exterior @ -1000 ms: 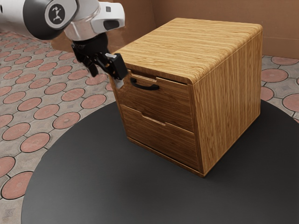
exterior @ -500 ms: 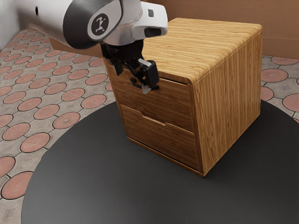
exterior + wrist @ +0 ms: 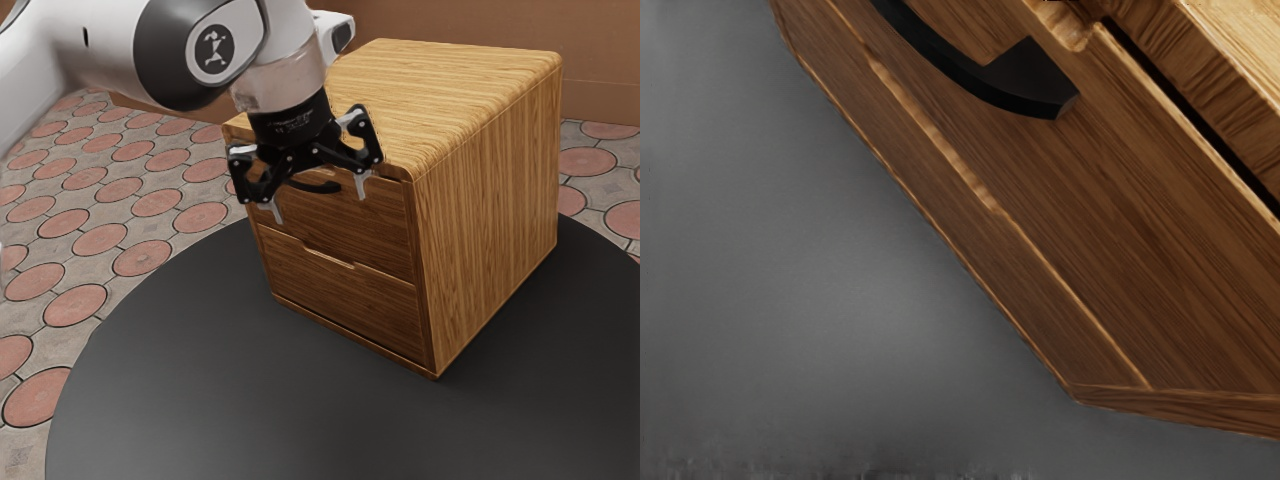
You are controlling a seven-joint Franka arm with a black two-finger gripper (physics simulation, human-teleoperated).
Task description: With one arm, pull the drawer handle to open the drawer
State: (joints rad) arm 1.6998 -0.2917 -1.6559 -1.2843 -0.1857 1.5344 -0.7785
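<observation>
Two fingers [image 3: 265, 188] of my gripper [image 3: 317, 198] stand wide apart with their tips pointing down. The black handle [image 3: 320, 186] of the top drawer [image 3: 380, 225] lies between them, not clamped. Further toward the exterior view's right is the rest of the wooden cabinet [image 3: 480, 200], which stands on the round black table [image 3: 250, 400].

a home-like room: patterned tile floor [image 3: 90, 215], wooden drawer cabinet [image 3: 440, 180], round table [image 3: 300, 410].

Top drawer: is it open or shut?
Shut. The top drawer has its front flush with the lower drawer, nothing pulled out. The claw hangs open by the handle.
</observation>
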